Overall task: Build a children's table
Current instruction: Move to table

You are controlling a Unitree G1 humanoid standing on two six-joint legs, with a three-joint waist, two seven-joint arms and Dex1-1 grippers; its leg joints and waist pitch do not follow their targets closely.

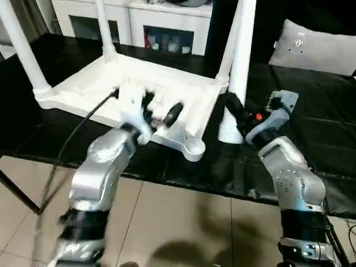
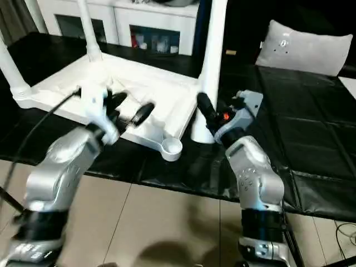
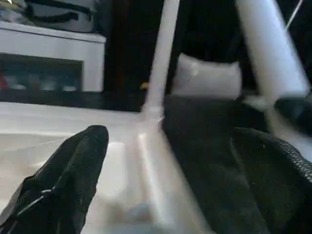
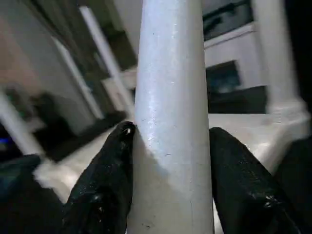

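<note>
three legs stand upright in the corner sockets of the upside-down table top [image 1: 167, 89], which lies on a black surface [image 1: 311, 111], its near corner socket [image 1: 194, 147] unfilled. just beside that corner, the fourth leg [image 1: 240, 72] stands upright with its wide end on the black surface. the right arm reaches forward from its bent silver forearm, and the right gripper [image 4: 170, 170] has both black fingers pressed against this leg's sides. the left arm angles up over the top's near edge; the left gripper [image 1: 161, 111] hovers with fingers spread wide, holding nothing.
</note>
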